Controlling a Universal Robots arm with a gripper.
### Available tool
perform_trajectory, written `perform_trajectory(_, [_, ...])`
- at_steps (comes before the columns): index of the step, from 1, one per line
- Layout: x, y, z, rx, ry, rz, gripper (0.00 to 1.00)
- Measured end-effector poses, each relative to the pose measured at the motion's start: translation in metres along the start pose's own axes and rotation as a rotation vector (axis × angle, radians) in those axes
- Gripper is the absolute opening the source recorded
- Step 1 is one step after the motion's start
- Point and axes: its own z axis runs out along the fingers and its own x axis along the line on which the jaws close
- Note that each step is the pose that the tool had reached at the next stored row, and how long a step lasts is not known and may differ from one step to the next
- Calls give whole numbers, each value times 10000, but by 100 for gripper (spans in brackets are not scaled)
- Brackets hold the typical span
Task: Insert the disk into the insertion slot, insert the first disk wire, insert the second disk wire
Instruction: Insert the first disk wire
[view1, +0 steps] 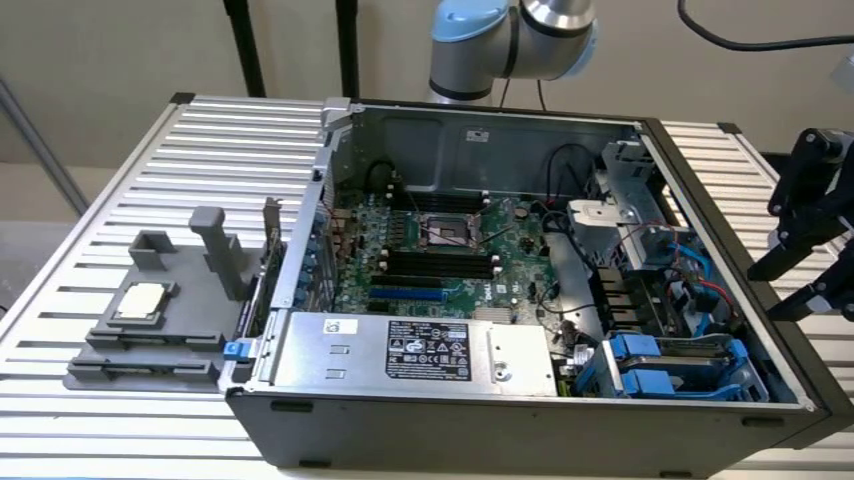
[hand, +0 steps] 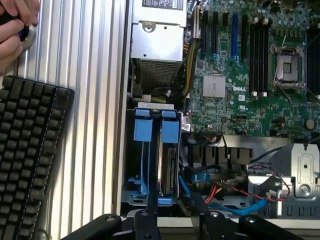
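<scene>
One disk (hand: 169, 172) appears to sit already in the insertion slot (hand: 170, 192). That slot is the bay of the blue-grey drive cage (view1: 674, 365) nearer the motherboard (hand: 240, 75). The disk's connector edge faces out of the bay and looks bare.

Two bays stand side by side, each with two bright blue tabs (hand: 143, 131), so four tabs in all. Just beside the cage lie one blue data cable (hand: 240, 206) and one bundle of red and black wires (hand: 225, 187).

Your gripper (hand: 177, 220) hovers over the cage end of the open computer case. Its two black fingers (hand: 146, 220) are spread apart with nothing between them.

By this reading, the disk step looks done and the first wire step is in hand. That step calls for a fine pinch on a small plug in a crowded corner, lined up squarely with the connector edge.

Outside the case, on the slatted desk (hand: 90, 100), you have one black keyboard (hand: 25, 150) and one person's two hands.
</scene>
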Motion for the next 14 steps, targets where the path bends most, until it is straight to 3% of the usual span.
perform_trajectory(1, [1,-3,17,0,2,0,32])
perform_trajectory(3, [5,-7,54,1,0,2,32])
perform_trajectory(4, [6,-10,71,1,1,0,25])
perform_trajectory(14, [-12,-16,256,1,0,-4,25])
